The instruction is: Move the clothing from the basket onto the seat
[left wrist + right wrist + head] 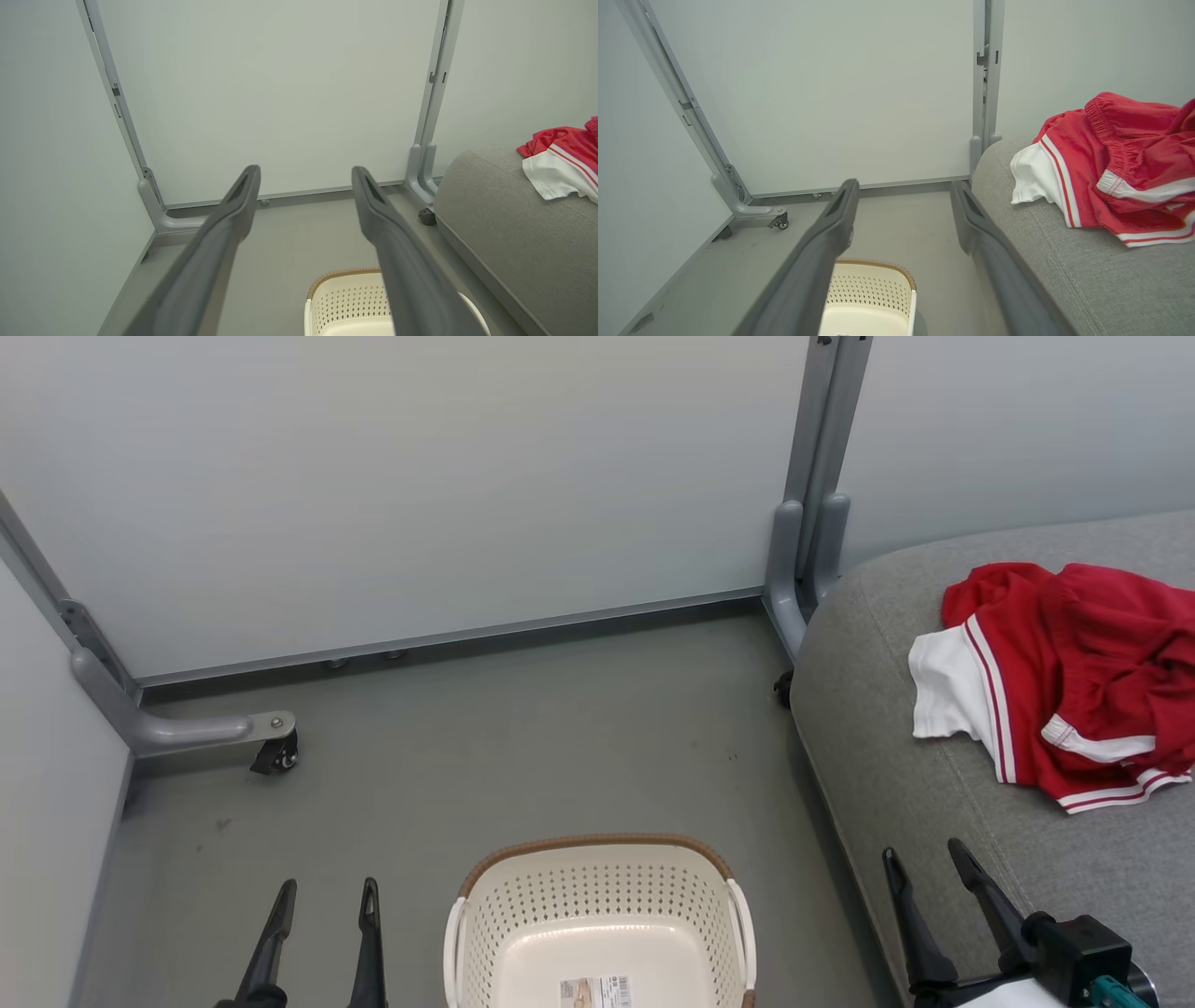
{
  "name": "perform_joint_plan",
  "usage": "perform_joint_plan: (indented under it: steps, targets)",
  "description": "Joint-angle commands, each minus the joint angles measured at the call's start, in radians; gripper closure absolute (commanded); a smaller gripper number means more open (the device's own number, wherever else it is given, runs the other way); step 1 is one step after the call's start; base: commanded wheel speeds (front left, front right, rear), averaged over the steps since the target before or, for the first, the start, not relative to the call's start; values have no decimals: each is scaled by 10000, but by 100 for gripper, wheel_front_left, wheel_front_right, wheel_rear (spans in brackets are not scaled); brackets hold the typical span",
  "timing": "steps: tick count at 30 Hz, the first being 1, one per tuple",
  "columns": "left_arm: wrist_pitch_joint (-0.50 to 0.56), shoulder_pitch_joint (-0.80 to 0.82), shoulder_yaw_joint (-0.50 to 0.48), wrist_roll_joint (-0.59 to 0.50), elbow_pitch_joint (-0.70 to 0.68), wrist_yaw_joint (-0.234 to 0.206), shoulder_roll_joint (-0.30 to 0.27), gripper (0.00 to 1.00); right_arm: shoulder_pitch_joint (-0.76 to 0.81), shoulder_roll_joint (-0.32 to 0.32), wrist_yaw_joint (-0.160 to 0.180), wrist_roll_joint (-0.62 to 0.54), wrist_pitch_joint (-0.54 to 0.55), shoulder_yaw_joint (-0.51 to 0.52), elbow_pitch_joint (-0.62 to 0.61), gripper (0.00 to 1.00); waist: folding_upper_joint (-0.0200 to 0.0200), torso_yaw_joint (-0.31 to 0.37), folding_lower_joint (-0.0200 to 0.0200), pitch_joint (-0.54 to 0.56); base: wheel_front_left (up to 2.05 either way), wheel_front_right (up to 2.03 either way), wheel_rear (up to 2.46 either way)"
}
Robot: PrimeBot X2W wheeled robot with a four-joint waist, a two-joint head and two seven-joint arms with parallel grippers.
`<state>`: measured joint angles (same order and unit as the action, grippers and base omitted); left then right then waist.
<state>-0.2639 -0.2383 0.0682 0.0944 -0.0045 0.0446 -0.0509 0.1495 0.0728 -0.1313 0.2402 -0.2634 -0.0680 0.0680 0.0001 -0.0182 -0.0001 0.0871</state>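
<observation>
Clothing [1074, 681], red and white, lies on the seat [896, 775], not far from its rounded edge. Basket [597, 882] stands on the floor; its visible bottom holds no garment. Left pincer [329, 889] and right pincer [924, 851]: fingers apart, holding nothing. Risk: the right pincer, close beside the seat, may snag the cloth and drag it over the edge

1. Illumination: bright, even, diffuse.
2. Shadows: one soft dark band on the floor [812, 859], just left of the right gripper [920, 848].
3. Focus: the left gripper [304, 169] is slightly soft toward its base; the scene beyond its tips is sharp.
4. Distortion: the panel posts [112, 93] lean outward on either side of it.
</observation>
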Motion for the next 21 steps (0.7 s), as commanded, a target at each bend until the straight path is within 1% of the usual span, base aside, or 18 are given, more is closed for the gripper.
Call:
perform_joint_plan:
  steps: [1,12,13,17,21]
  targets:
    - [-6,-149,0,-36,16,-14,3,0,117,-3,11,-49,-18,44,-49,0,-1,16,1,-13,0,0,0]
    - [-6,-95,120,-149,190,-61,1,0,118,-13,11,9,-18,121,-28,0,-1,57,1,-11,0,0,0]
    - [0,-14,125,-38,207,-48,4,100,7,-16,0,7,2,100,14,100,-1,57,1,-11,0,0,0]
    - [4,-16,169,19,577,-49,13,100,71,-60,0,23,9,64,377,100,-1,59,1,-13,0,0,0]
    - [133,117,137,846,624,-25,-26,100,-38,-50,0,750,164,110,446,100,-1,63,1,-39,0,0,0]
